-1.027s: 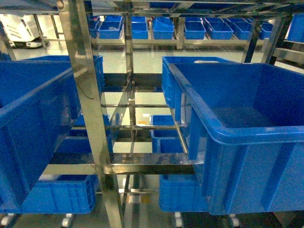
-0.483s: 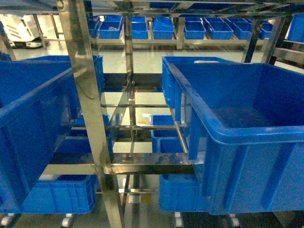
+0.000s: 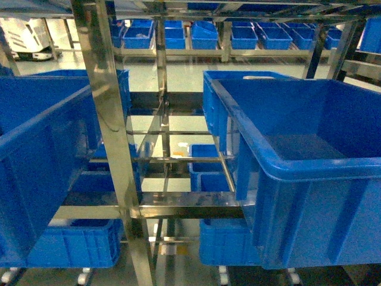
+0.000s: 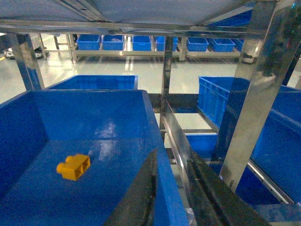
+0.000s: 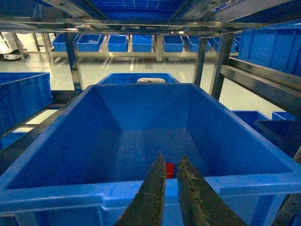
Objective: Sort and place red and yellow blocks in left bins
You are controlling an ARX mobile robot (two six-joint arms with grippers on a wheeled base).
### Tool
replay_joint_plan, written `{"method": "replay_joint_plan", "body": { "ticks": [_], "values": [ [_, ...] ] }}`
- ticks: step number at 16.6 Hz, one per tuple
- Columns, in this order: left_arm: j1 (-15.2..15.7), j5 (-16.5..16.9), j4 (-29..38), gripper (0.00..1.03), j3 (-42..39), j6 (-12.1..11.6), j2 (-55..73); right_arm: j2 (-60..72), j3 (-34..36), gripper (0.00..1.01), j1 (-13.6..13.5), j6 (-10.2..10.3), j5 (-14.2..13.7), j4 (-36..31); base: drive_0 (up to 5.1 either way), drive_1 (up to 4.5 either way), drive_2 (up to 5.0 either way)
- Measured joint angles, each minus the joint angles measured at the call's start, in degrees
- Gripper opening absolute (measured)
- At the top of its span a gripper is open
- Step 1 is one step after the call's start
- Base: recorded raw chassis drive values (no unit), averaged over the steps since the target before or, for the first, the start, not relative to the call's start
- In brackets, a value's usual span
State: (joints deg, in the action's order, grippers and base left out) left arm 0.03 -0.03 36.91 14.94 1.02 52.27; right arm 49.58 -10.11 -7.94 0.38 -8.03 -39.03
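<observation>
We see the yellow block (image 4: 74, 166) lying on the floor of the left bin (image 4: 94, 101), well apart from the left claw (image 4: 171, 188), which is moving over the bin's right rim by the steel rack post (image 4: 249, 94); its jaws look parted w/ nothing between them. The red block (image 5: 170, 170) sits on the floor of the right bin (image 5: 141, 94), near the front wall, showing just past the tips of the right claw (image 5: 170, 162); jaws there are nearly together, a narrow gap, and we can't tell if they touch the block or just hover in front of it. Head view shows both bins (image 3: 309, 119) on the rack but neither block nor either claw. So we judge yellow is prob done, red still to move left. Risks: right claw gap looks too narrow to take the block w/o opening first, so closing in as-is could shove the block against the front wall or skate it away, glossy plastic slips. Block is small and low in a deep bin, so a steep reach may clip the bin rim. Carrying across, the rack post stands btw the bins, so a low swing could hit it and knock the block loose. Left claw moving over the rim may also snag if it drops.
</observation>
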Motion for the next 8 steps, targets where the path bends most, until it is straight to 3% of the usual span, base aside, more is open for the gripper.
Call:
{"method": "replay_joint_plan", "body": {
  "ticks": [1, 2, 3, 4, 5, 8],
  "values": [
    [0.00, -0.02, 0.00, 0.06, -2.25, 0.00, -2.47, -2.75, 1.70, 0.03, 1.05, 0.00, 1.03, 0.96, 0.0, 0.00, 0.0],
    [0.00, -0.02, -0.28, 0.02, -3.89, -0.04, -4.33, -5.27, 3.10, 0.02, 2.10, -0.22, 1.88, 2.25, 0.0, 0.00, 0.0],
    [0.00, -0.02, -0.98, 0.02, -5.42, -0.04, -6.32, -7.45, 4.13, 0.02, 2.80, -0.22, 2.60, 3.48, 0.0, 0.00, 0.0],
    [0.00, -0.02, -1.86, 0.02, -6.99, -0.04, -8.72, -9.97, 5.09, 0.02, 5.46, -0.31, 6.40, 4.92, 0.0, 0.00, 0.0],
    [0.00, -0.02, -2.86, 0.02, -8.11, -0.04, -10.88, -12.26, 5.84, 0.02, 8.02, -0.26, 7.50, 6.36, 0.0, 0.00, 0.0],
    [0.00, 0.00, -6.49, 0.02, -10.80, -0.07, -17.14, -18.88, 7.67, 0.02, 7.96, -0.26, 8.02, 10.99, 0.0, 0.00, 0.0]
  ]
}}
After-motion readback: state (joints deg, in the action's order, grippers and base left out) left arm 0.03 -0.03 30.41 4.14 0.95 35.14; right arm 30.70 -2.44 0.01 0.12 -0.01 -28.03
